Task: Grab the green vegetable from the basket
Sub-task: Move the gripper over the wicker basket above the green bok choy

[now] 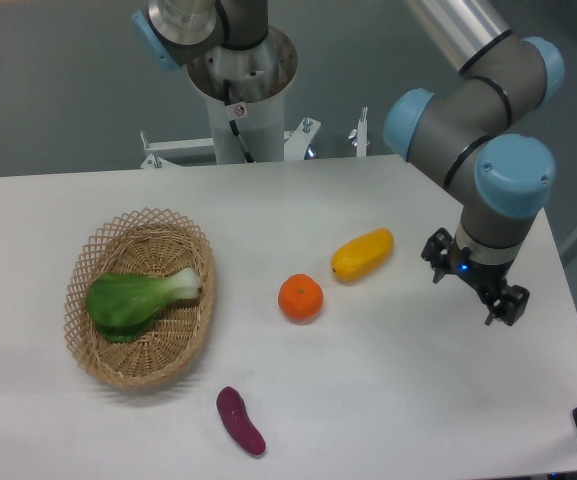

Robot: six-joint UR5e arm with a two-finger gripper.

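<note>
The green vegetable (138,297) lies on its side inside the oval wicker basket (98,360) at the left of the table. Its leaves point left and its pale stalk end points right. My gripper (474,282) hangs over the right side of the table, far from the basket and to the right of the yellow fruit. Its two black fingers (508,303) stand apart with nothing between them.
An orange (300,298) sits mid-table, with a yellow oblong fruit (362,254) just right of it. A small purple eggplant-like piece (240,421) lies near the front edge. The robot base column (240,100) stands behind the table.
</note>
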